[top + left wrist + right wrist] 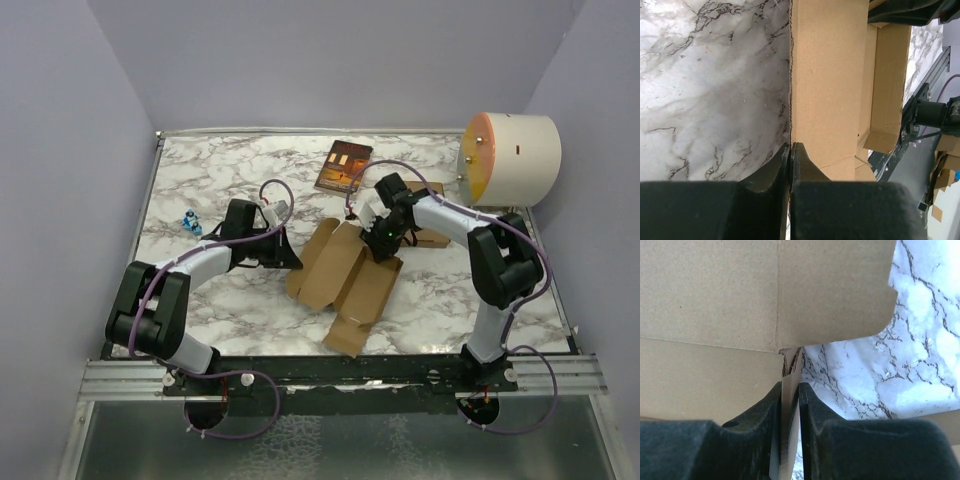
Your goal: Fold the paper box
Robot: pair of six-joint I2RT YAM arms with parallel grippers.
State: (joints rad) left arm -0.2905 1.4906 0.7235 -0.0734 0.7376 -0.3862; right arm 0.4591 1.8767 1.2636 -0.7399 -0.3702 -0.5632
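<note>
**Paper Box Barely Begun**

The paper box [345, 275] sprawls mid-tabletop [230, 180], mostly an open sheet with its panels only partly raised. The left gripper [293, 263] has its jaws clenched on the box's left edge, and the right gripper [383, 250] pinches a far flap. Most of the folding looks still to come.

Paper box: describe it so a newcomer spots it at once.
On the marble table, look centre. The paper box is the wide brown cardboard sheet with spread flaps; the other brown carton is smaller and half hidden under the right arm.
</note>
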